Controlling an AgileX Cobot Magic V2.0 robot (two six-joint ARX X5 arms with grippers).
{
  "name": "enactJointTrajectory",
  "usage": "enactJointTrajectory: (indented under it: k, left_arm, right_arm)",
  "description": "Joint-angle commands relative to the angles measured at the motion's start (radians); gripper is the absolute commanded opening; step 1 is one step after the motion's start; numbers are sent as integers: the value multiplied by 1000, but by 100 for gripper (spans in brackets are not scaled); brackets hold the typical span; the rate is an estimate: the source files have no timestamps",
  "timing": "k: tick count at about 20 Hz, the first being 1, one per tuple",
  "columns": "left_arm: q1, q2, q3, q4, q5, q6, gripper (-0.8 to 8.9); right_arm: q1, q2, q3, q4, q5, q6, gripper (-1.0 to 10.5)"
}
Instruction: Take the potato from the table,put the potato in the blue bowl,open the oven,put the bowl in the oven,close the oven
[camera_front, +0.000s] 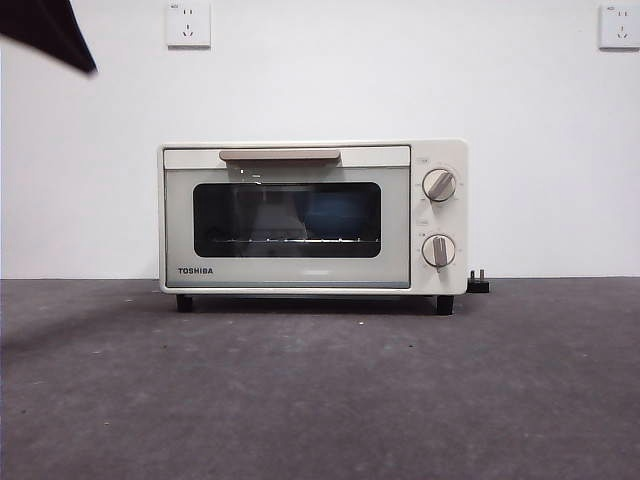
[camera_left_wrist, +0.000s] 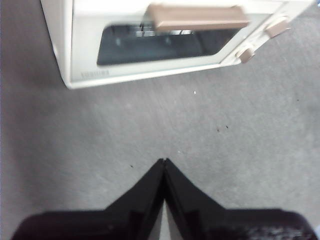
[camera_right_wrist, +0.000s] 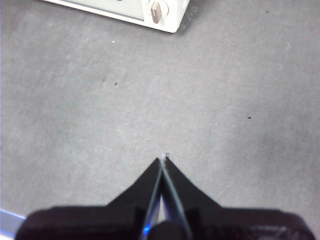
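Both grippers, L (camera_left_wrist: 164, 161) and R (camera_right_wrist: 164, 160), were seen pinched closed w/ nothing held, raised over the table (camera_front: 320, 400). The oven (camera_front: 313, 216) stood w/ door shut, "TOSHIBA" printed at its lower left; a blue shape was glimpsed behind the glass.

The oven (camera_front: 313, 216) is a cream-white, boxy TOSHIBA toaster unit standing upright on black feet on the dark grey, felt-like worktop (camera_front: 320, 400), set against the white wall. Its door is closed, with the beige bar handle at the top edge. Two cream-and-beige knobs sit one above the other on its right panel. A blue shape shows dimly behind the dark glass window, above the wire rack.
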Motion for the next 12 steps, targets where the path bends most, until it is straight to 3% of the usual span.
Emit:
enactJointTrajectory:
  k: [1, 4, 7, 12]
  left_arm:
    - [-42, -110, 0, -37, -96, 42, -7]
    - [-114, -244, 0, -142, -208, 47, -7]
    - [-162, -352, 0, -276, -214, 46, -7]
    - [-166, -471, 1, -370, -213, 45, -4]
  right_arm:
    - [0, -3, -10, 6, -26, -63, -1]
    - [0, -3, -10, 0, -100, -135, -1]
    - [0, -3, -10, -2, -164, -170, -1]
    - [0, -3, -10, -6, -161, -170, -1]
